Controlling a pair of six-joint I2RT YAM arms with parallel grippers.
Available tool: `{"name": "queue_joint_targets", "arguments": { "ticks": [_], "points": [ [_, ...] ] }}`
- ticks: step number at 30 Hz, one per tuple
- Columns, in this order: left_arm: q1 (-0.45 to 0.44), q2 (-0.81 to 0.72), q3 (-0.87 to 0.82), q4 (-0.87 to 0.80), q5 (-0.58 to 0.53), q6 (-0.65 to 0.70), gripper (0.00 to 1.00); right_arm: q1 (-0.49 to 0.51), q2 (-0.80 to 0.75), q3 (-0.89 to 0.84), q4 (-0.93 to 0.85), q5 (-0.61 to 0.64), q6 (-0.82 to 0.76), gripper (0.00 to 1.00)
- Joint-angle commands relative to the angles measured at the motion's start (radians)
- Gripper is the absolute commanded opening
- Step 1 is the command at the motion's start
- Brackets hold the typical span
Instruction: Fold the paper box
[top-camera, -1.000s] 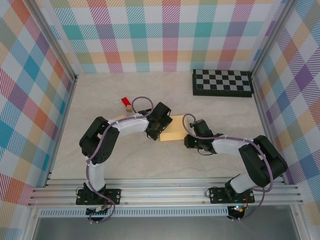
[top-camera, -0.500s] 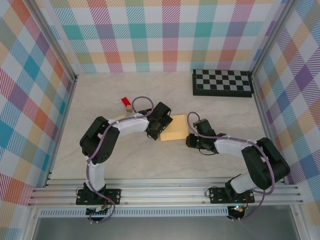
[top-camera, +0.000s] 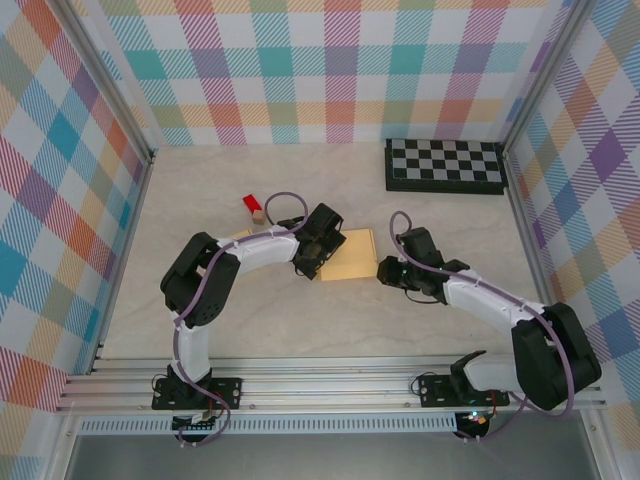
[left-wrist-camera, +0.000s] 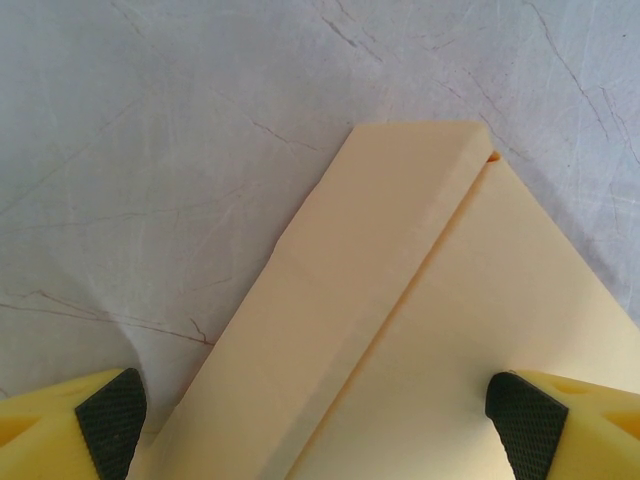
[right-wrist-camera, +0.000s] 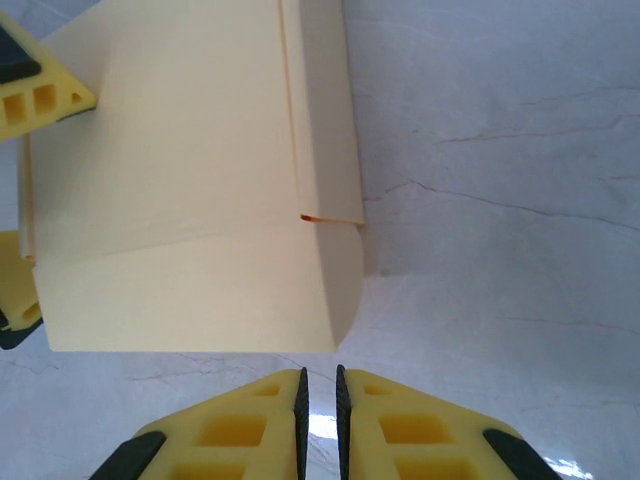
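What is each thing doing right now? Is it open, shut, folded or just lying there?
Cream paper box, partly folded, lying on the table.
Left gripper, open wide over the box.
Right gripper, slightly open, holding nothing, next to the box's curved edge.
Small red block, lying on the table, untouched.
Black and white chequered board, lying flat by the back wall.

Pale cream paper box (top-camera: 352, 256) lies flattened mid-table (top-camera: 250, 320), one long flap folded over.

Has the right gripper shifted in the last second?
Yes. The right gripper has moved away from the arm bases, toward the checkerboard, ending beside the paper box.
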Motion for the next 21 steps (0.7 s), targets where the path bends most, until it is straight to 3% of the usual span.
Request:
{"name": "queue_joint_targets", "arguments": {
  "ticks": [1,6,9,17,21],
  "points": [
    [0.019,0.093,-0.038,-0.172,-0.017,0.01,0.92,-0.004,0.036,0.047,0.004,-0.058,-0.024,0.2],
    [0.019,0.1,-0.025,-0.179,-0.013,0.013,0.92,-0.008,0.074,0.12,-0.057,0.051,-0.114,0.3],
    [0.019,0.1,-0.02,-0.182,-0.011,0.017,0.91,-0.054,0.14,0.18,-0.079,0.066,-0.186,0.43],
    [0.02,0.098,-0.015,-0.184,-0.008,0.019,0.92,-0.14,0.367,0.325,-0.064,-0.087,-0.274,0.49],
    [0.019,0.102,-0.005,-0.188,-0.007,0.022,0.91,-0.141,0.383,0.321,0.004,-0.185,-0.251,0.48]
  ]
}}
